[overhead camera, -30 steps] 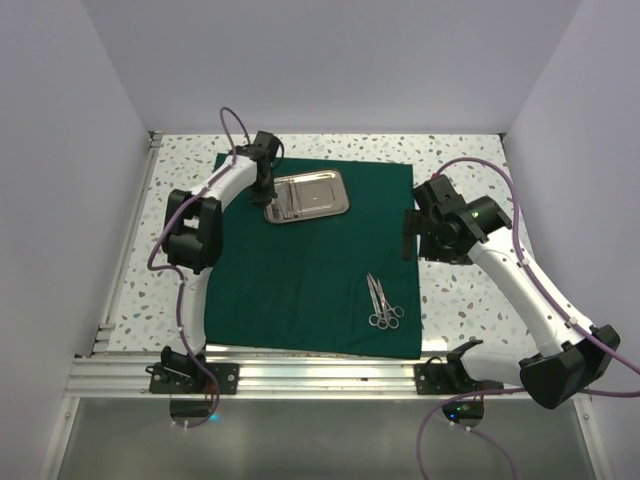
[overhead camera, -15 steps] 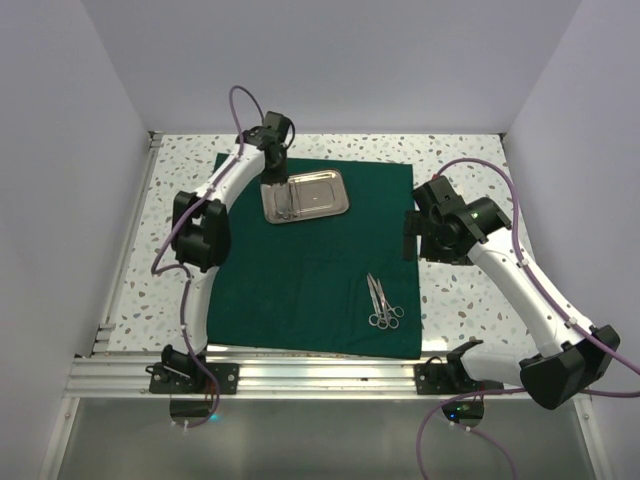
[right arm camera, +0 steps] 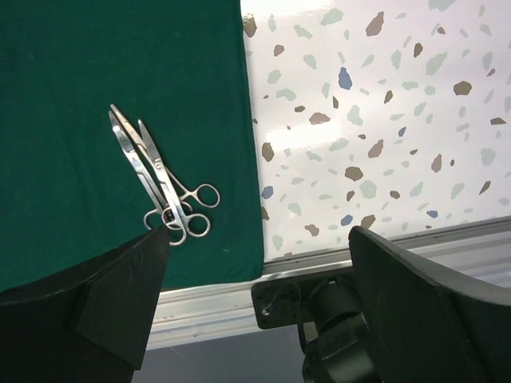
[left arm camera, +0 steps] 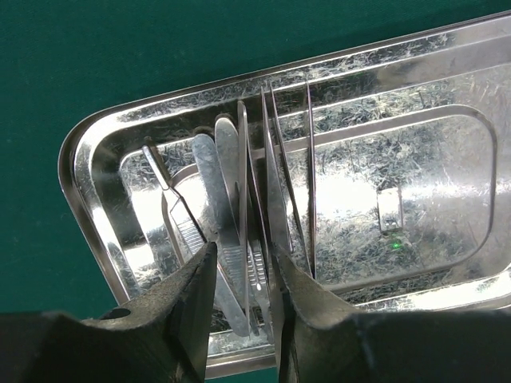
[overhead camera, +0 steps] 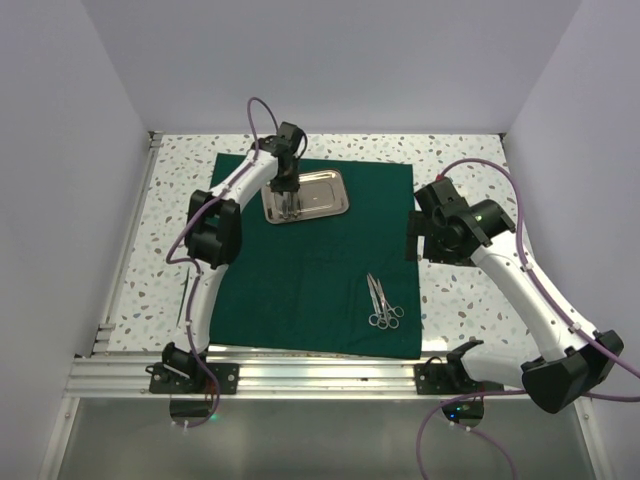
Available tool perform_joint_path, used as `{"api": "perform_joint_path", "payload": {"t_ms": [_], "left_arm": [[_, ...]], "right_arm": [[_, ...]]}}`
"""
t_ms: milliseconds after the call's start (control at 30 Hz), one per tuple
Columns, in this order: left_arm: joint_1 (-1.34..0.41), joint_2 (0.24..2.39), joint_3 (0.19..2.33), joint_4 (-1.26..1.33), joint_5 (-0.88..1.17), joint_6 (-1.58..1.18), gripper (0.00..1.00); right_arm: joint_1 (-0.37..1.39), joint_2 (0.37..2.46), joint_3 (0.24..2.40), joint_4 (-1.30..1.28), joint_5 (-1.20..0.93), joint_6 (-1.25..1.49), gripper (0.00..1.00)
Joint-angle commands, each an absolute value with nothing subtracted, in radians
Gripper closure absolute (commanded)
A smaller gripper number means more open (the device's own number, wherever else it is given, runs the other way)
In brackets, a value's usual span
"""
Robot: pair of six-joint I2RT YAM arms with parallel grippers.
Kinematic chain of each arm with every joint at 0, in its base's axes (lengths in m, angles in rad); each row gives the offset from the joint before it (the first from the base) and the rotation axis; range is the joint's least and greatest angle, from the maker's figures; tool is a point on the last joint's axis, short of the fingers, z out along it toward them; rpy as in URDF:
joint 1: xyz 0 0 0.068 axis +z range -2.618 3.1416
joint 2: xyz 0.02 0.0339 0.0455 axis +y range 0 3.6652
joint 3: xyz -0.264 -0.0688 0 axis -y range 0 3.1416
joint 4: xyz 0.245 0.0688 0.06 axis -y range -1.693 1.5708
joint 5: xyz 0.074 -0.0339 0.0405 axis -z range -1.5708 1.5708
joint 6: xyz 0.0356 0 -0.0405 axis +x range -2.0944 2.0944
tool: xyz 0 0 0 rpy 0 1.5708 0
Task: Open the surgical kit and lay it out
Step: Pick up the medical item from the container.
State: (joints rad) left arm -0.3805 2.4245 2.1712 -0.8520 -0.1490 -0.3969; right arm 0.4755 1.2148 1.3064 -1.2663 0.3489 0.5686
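The surgical kit lies unwrapped: its dark green drape (overhead camera: 300, 270) is spread flat, and the steel tray (overhead camera: 325, 195) sits on its far part. Several thin tweezers (left arm camera: 239, 183) lie side by side in the tray's (left arm camera: 447, 152) left half. My left gripper (overhead camera: 288, 192) hangs low over them. Its jaws (left arm camera: 243, 251) stand partly apart, astride the tweezers' near ends. Three ring-handled scissors (overhead camera: 382, 301) lie on the drape's near right part. My right gripper (overhead camera: 411, 234) hovers wide open by the drape's right edge. The scissors (right arm camera: 160, 179) show beside its left finger (right arm camera: 120, 295).
Speckled table (overhead camera: 470, 290) surrounds the drape. An aluminium rail (overhead camera: 320, 375) runs along the near edge. White walls close in the left, back and right. A thin dark sliver (overhead camera: 184, 297) of the drape's left edge shows past my left arm.
My left gripper has shifted right over the tray's left half and its jaws have gone from shut to partly apart. The right arm has hardly moved.
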Motion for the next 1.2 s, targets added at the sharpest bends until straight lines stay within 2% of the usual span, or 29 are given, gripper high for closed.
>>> {"api": "perform_joint_path", "payload": {"t_ms": [0, 200, 433, 533, 967, 1167], "left_arm": [[-0.376, 2.437, 2.217, -0.847, -0.150, -0.379, 0.65], [-0.376, 2.460, 2.201, -0.838, -0.138, -0.377, 0.73], [-0.374, 2.471, 2.149, -0.815, -0.130, -0.387, 0.87], [-0.374, 2.471, 2.151, -0.813, -0.124, -0.387, 1.00], [-0.376, 2.316, 2.218, -0.838, -0.075, -0.413, 1.00], [-0.423, 2.149, 2.002, -0.799, -0.081, -0.440, 1.00]], "right_arm": [[0.471, 1.193, 1.304, -1.281, 0.380, 0.589, 0.01], [0.471, 1.201, 1.313, -1.285, 0.383, 0.589, 0.02], [0.472, 1.223, 1.330, -1.292, 0.383, 0.578, 0.02], [0.471, 1.229, 1.333, -1.292, 0.383, 0.578, 0.01], [0.471, 1.233, 1.324, -1.256, 0.350, 0.557, 0.01], [0.471, 1.220, 1.305, -1.238, 0.338, 0.535, 0.02]]}}
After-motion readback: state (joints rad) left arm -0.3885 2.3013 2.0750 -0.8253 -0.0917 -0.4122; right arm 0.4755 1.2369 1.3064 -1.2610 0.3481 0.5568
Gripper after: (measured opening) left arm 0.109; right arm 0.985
